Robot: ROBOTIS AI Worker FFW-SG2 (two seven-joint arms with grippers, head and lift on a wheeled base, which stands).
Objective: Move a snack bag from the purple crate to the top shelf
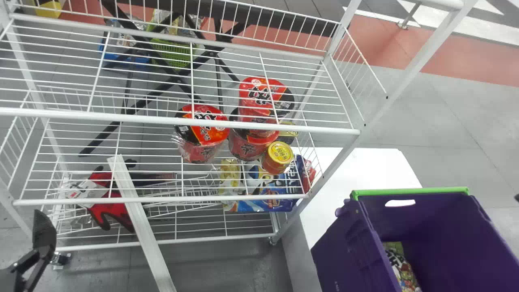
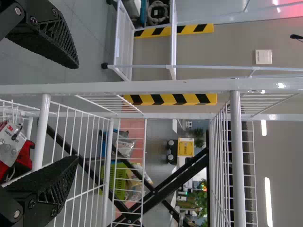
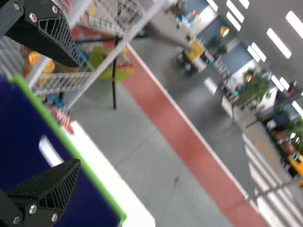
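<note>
L gripper [image 1: 43, 233] was spread, empty, nr wire shelf [image 1: 162, 118], R gripper [image 1: 517, 198] likewise, nr purple crate [image 1: 344, 247], wht tabletop [image 1: 365, 166], gray flr [image 1: 454, 113]

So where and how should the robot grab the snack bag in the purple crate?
I'd pinch the snack bag by its green far end, coming straight down through the open-topped crate: it sits low beside the left wall, which partly hides it.

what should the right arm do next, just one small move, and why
I'd ease the right gripper over the purple crate and down towards the snack bag, probably keeping the jaws apart. The bag lies low inside, by the crate's left wall, and the jaws stand open with nothing between them.
</note>
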